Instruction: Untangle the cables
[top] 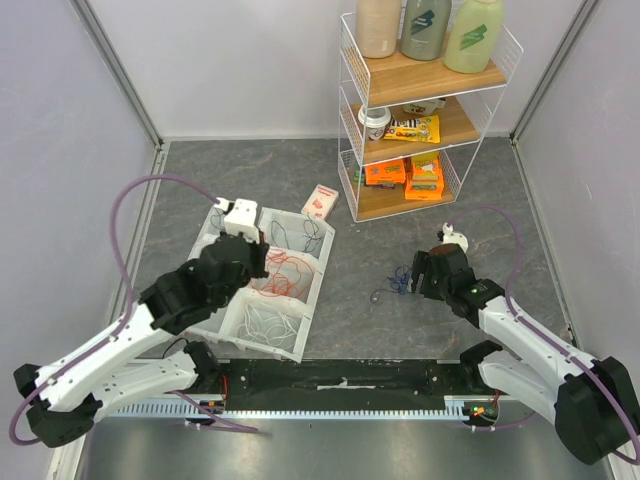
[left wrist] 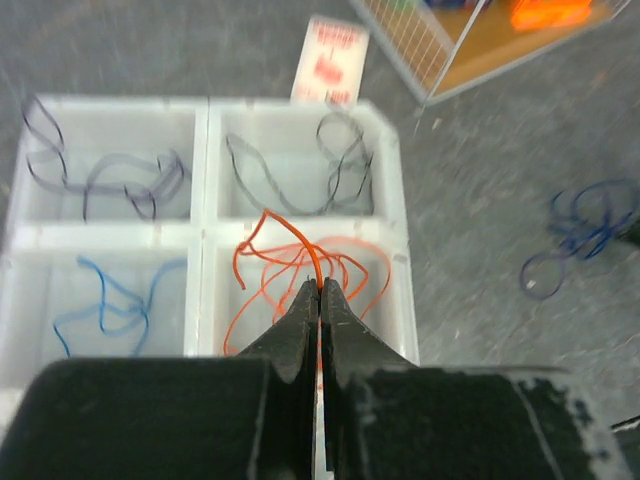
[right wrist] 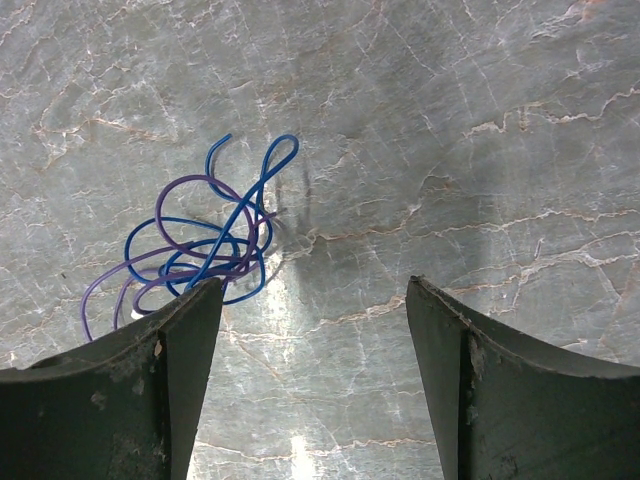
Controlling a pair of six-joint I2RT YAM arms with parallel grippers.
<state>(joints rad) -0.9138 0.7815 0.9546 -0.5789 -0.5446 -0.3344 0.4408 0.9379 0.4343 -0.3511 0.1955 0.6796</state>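
The left pincer is clamped tight on one orange wire over the tray; lifting may drag the other orange loops out too; the right pincer is spread wide, with the blue tangle off to one side on the table, so it may miss; two pincers, one tray, one tangle.

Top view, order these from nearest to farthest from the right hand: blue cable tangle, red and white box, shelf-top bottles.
1. Blue cable tangle, just left of the right hand.
2. Red and white box, farther left and back.
3. Bottles, far back on the rack.
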